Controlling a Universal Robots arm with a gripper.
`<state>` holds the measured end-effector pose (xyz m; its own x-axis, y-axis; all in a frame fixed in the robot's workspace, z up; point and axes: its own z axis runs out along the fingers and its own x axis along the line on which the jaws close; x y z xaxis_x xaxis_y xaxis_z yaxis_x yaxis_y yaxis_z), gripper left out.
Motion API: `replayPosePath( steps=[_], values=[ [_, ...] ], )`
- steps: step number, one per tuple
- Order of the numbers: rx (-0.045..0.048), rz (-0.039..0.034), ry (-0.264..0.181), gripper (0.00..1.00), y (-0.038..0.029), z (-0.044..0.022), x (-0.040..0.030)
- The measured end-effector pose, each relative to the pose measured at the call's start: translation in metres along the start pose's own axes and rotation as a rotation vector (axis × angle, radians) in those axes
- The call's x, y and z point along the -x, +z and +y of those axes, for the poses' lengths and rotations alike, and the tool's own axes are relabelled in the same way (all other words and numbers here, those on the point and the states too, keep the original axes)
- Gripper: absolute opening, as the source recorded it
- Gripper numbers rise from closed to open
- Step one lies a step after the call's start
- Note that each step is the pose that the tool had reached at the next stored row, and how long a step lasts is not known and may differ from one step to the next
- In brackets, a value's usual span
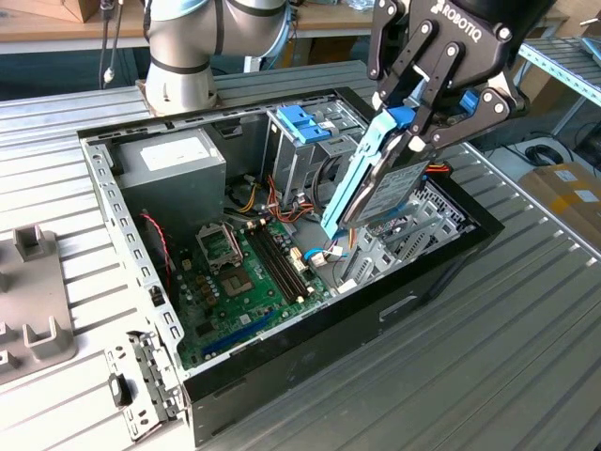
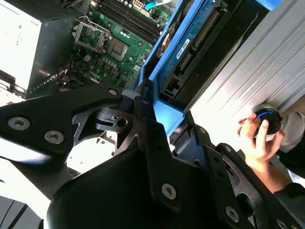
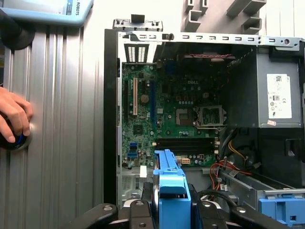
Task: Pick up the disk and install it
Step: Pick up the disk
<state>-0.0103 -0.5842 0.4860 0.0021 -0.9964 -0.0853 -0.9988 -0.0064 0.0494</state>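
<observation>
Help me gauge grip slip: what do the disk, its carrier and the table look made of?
The carrier looks like plastic: uniform glossy blue, moulded shape. The disk seems metal: grey casing with a dull sheen. The table is probably aluminium or similar: matte silver, extruded ribs.

White lettering crosses the black body of the tool point(image 1: 421, 120), and a white printed label sits on the grey power-supply box point(image 3: 267, 62). Smaller print marks the motherboard point(image 3: 167, 119) and a blue strip point(image 3: 57, 15) bordering the surface point(image 3: 57, 119).
</observation>
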Motion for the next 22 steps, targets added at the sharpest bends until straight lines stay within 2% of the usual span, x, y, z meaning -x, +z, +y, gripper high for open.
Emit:
replayPosePath(
  steps=[13, 14, 16, 17, 18, 22],
  values=[
    [0.0001, 0.0001, 0.000, 0.37, 0.0012, -0.0069, -0.0004],
    [0.0000, 0.0000, 0.000, 0.37, 0.0025, -0.0118, -0.0022],
    [0.0000, 0.0001, 0.000, 0.37, 0.0027, -0.0132, -0.0075],
    [0.0001, 0.0001, 0.000, 0.37, 0.0029, -0.0139, -0.0135],
    [0.0001, 0.0000, 0.000, 0.37, 0.0031, -0.0141, -0.0165],
    [0.0000, 0.0001, 0.000, 0.37, 0.0032, -0.0143, -0.0192]
  ],
)
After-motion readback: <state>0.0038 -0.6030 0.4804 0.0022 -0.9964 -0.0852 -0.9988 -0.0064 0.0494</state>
